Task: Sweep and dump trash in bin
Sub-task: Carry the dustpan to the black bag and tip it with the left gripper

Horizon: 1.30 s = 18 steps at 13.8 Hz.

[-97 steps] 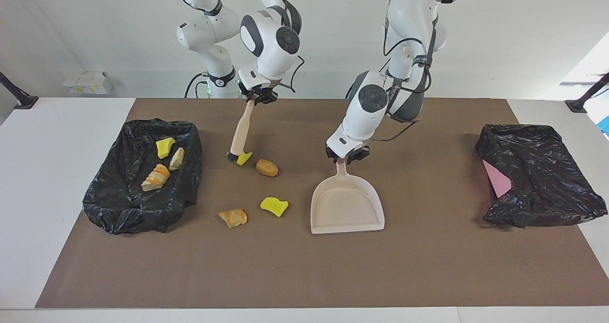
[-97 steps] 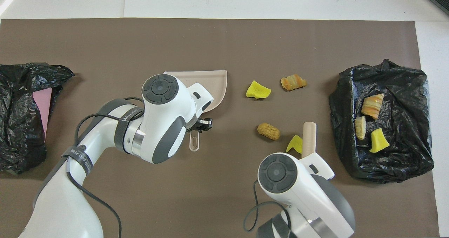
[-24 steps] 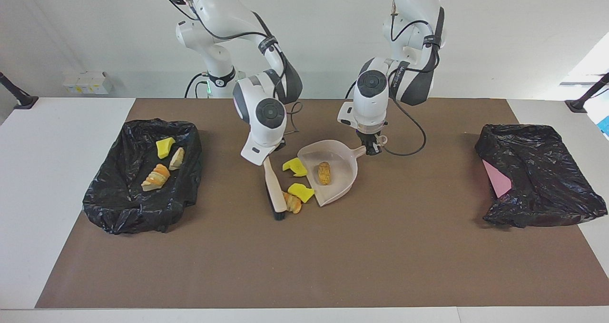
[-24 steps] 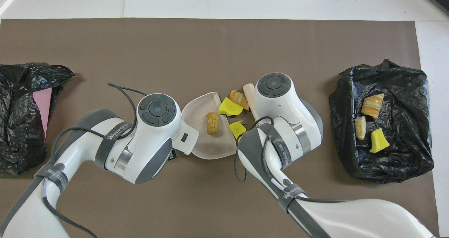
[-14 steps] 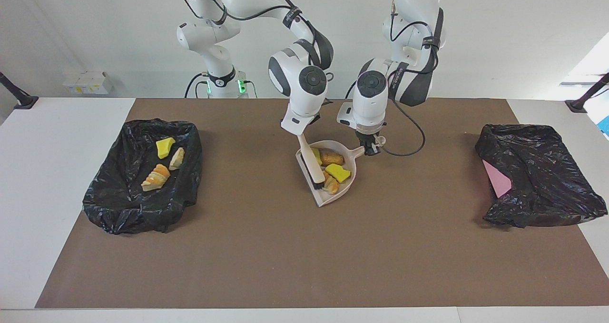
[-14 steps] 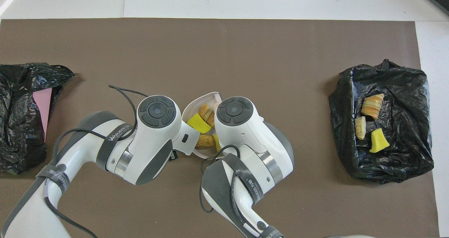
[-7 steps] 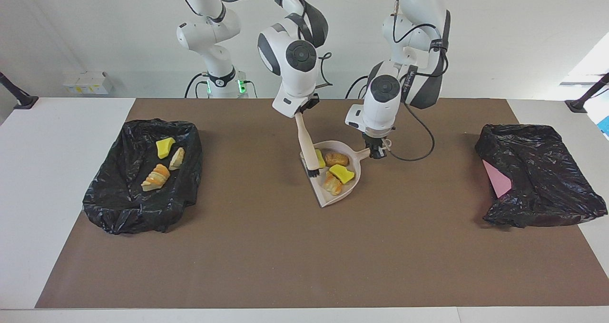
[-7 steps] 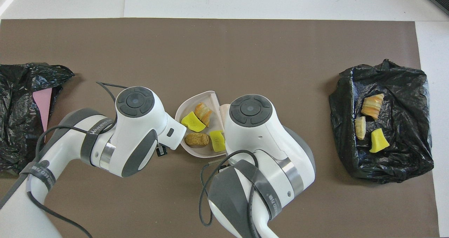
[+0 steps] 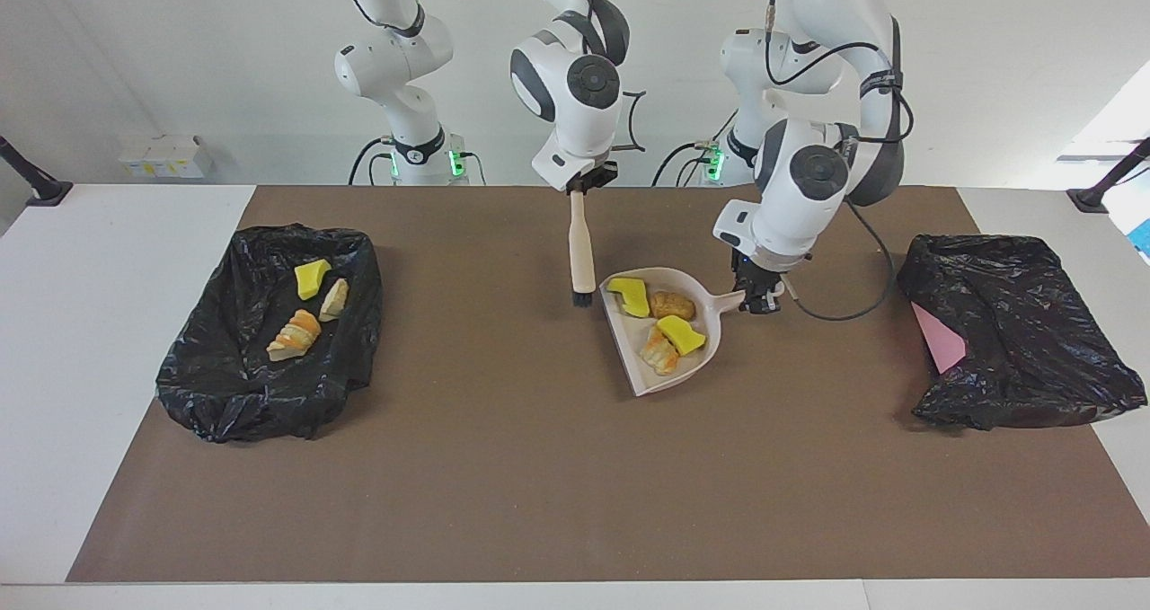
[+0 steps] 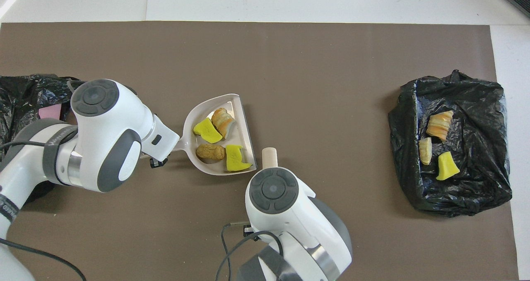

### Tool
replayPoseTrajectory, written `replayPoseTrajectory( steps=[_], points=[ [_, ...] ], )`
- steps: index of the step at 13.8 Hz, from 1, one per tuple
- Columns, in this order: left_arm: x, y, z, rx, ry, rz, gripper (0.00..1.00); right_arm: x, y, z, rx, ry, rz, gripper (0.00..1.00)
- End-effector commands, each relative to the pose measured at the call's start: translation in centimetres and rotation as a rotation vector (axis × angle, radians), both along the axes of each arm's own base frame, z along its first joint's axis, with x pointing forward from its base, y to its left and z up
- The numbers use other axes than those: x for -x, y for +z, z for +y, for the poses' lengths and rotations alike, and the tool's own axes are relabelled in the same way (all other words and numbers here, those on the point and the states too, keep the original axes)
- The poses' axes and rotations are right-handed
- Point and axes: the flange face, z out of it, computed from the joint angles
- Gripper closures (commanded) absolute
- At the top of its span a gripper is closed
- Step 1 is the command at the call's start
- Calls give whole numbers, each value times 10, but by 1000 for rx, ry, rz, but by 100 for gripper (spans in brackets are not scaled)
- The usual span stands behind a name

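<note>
Our left gripper (image 9: pixel 759 297) pinches the short handle of the beige plastic dustpan (image 9: pixel 700 361), holding it roughly level over the middle of the brown mat (image 9: pixel 575 484), its open lip tipped slightly down, so the load could slide. Four pieces of trash ride in it: two bright yellow spongy chunks (image 9: pixel 680 334), a golden-brown bread nub (image 9: pixel 673 305) and a striped croissant bit (image 9: pixel 659 350).

Our right gripper (image 9: pixel 586 181) has its fingers pressed onto the top of the cream-handled brush with black bristles (image 9: pixel 582 255), hanging it upright beside the pan at its nine o'clock in the facing view, clear of the load so it cannot knock anything back out.

The black-lined bin (image 9: pixel 216 394) at the right arm's end, at nine o'clock, already holds three more pieces of trash (image 9: pixel 296 335). The other crumpled black bag with a pink sheet (image 9: pixel 1015 340) lies at three o'clock, near the pan. We judge sweeping finished and the carry to a bin to be the step in hand.
</note>
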Motion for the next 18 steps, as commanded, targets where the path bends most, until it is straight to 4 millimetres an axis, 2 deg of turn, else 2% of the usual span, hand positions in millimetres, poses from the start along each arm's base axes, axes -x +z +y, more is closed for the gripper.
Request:
replayPoseTrajectory(
  steps=[1, 2, 4, 5, 6, 7, 9, 11, 13, 15, 18],
  points=[
    [-22, 33, 53, 40, -14, -40, 100, 26, -5, -6, -51, -53, -29, 100],
    [-30, 43, 71, 45, -30, -50, 100, 34, -9, 5, -51, -50, -29, 100],
    [-45, 59, 118, 51, -47, -67, 100, 36, -20, 12, -49, -65, -15, 100],
    [-50, 66, 136, 52, -50, -73, 100, 43, -34, 21, -44, -58, 12, 100],
    [-53, 75, 153, 52, -50, -74, 100, 59, -48, 38, -34, -24, 19, 100],
    [-55, 82, 179, 49, -41, -62, 100, 67, -55, 48, -33, -26, 12, 100],
    [-57, 94, 231, 47, -53, -45, 100, 67, -55, 57, -50, -71, -26, 100],
    [-51, 102, 279, 40, -59, -43, 100, 71, -56, 61, -54, -63, -30, 100],
    [-41, 108, 329, -1, -28, -38, 100, 79, -69, 69, -49, -47, -31, 100],
    [-25, 110, 380, -56, 33, -23, 100, 82, -73, 66, -50, -41, -34, 100],
    [-11, 120, 428, -165, 71, -14, 100, 88, -82, 56, -34, -29, -23, 100]
  ],
)
